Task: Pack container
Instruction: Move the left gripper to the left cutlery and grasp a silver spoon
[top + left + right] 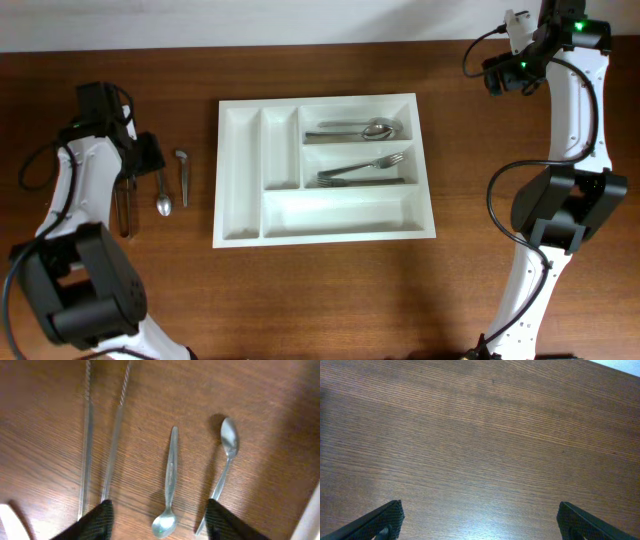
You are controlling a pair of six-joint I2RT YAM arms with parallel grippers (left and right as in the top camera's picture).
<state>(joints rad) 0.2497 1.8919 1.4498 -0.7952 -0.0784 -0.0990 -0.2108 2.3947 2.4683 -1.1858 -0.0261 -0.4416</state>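
We find the container (pixel 340 212) mid-way along the table (pixel 330 300), with cutlery (pixel 365 129) sorted into two long compartments. Our left claw (pixel 162 522) hangs open and empty above some loose utensils (pixel 170 475), probably about to grasp from among them. Our right claw (pixel 482 522) gapes wide, holding nothing, well aside.

The desk (pixel 460 130) is dark brown wood with a fine grain running across it. A white cutlery tray (pixel 240 180) sits flat near its middle. Left of the tray and apart from it, two small spoons lie side by side without touching. The spoon next to the tray (pixel 182 178) has its bowl toward the far edge. The outer spoon (pixel 163 192) has its bowl toward the near edge. Further left lie two long thin metal utensils (pixel 87 435), close together; what they are I can't tell.
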